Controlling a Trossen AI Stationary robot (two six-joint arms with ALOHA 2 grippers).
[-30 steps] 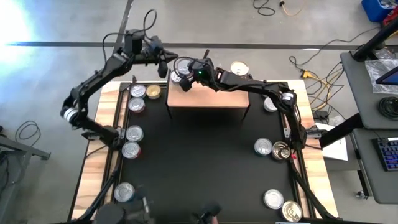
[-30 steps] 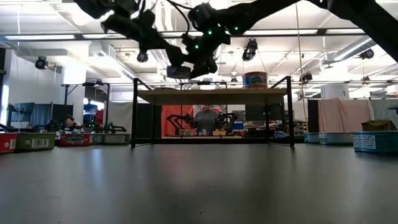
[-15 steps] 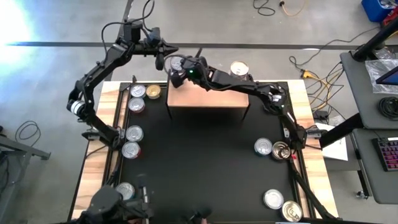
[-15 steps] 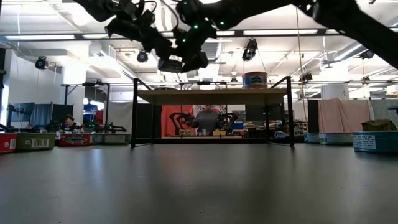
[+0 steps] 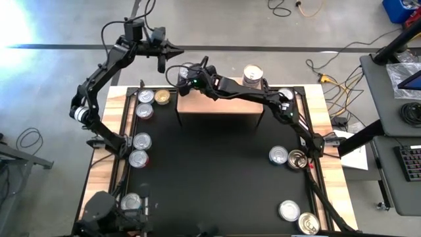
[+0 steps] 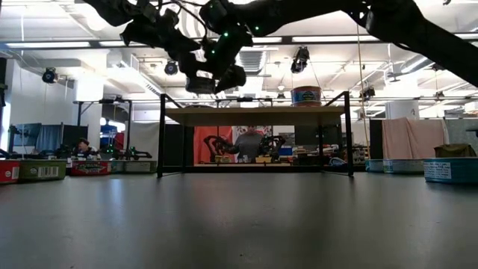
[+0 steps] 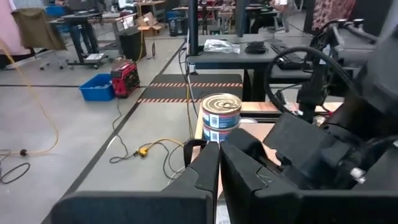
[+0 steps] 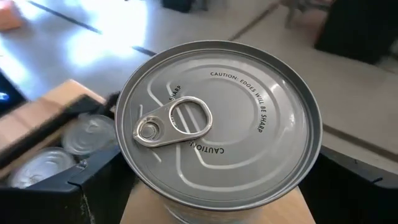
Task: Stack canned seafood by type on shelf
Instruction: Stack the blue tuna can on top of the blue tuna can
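Note:
My right gripper [image 5: 187, 75] is shut on a silver-topped tin [image 8: 217, 124] with a pull tab, above the far left corner of the wood-topped shelf [image 5: 220, 105]. In the low view the tin [image 6: 200, 84] hangs above the shelf top [image 6: 254, 116]. Two blue-labelled tins stand stacked on the shelf's far right corner. My left gripper [image 5: 164, 54] is shut and holds nothing. It hovers beyond the table's far edge, left of the shelf. My right gripper pinches the tin's round side wall [image 8: 146, 198] between its two fingers [image 8: 93, 186], one on each side. The fingers come nearly level from the table's right. The tin sits upright, top up, lifted clear of the shelf.
Loose tins lie along the mat's left edge [image 5: 146, 97] [image 5: 141, 140] [image 5: 131, 202] and right edge [image 5: 279, 155] [image 5: 289, 210]. My right arm stretches across the shelf's far edge. The black mat's [image 5: 210, 178] middle holds nothing.
My right gripper has carried the tin toward the table's far left, still above the shelf's left part. My left gripper, still shut, has drawn back toward the far edge and turned.

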